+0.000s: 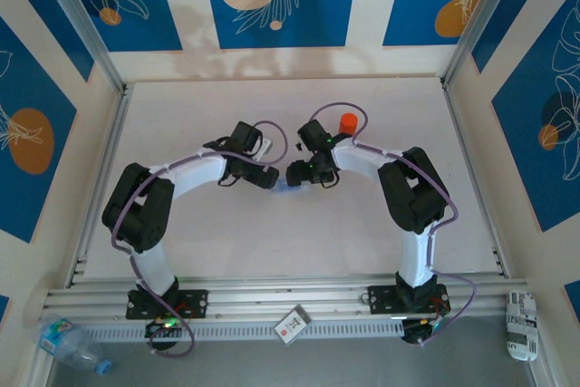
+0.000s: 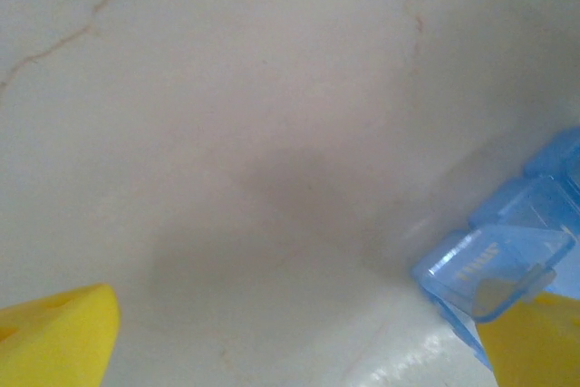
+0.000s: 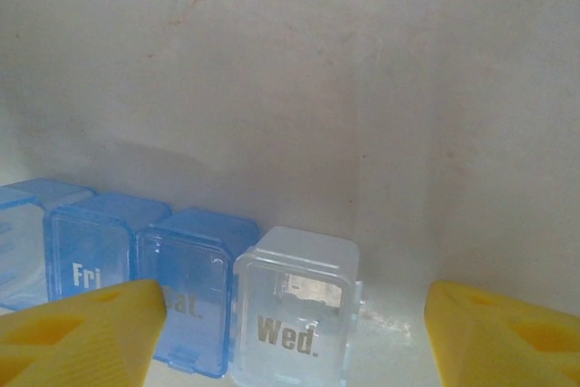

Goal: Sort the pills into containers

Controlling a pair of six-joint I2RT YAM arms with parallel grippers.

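The containers (image 3: 195, 292) are a translucent blue box with lidded compartments marked Fri and Sat, plus a clear end compartment marked Wed (image 3: 294, 305). It lies on the white table between both arms (image 1: 285, 189). My right gripper (image 3: 294, 337) is open, its yellow fingertips (image 3: 77, 333) straddling the Wed and Sat end without a grip. My left gripper (image 2: 294, 351) is wide open over bare table. The box's other end (image 2: 498, 256) lies by its right fingertip (image 2: 535, 342). Seen from above, the left gripper (image 1: 270, 178) and right gripper (image 1: 297, 174) nearly meet. The pills are out of view.
An orange bottle (image 1: 347, 122) stands just behind the right arm's wrist. Metal frame rails (image 1: 272, 296) run along the table's near edge. Off the table in front lie a plastic bottle (image 1: 72, 343), a small card (image 1: 292, 324) and a can (image 1: 523, 325).
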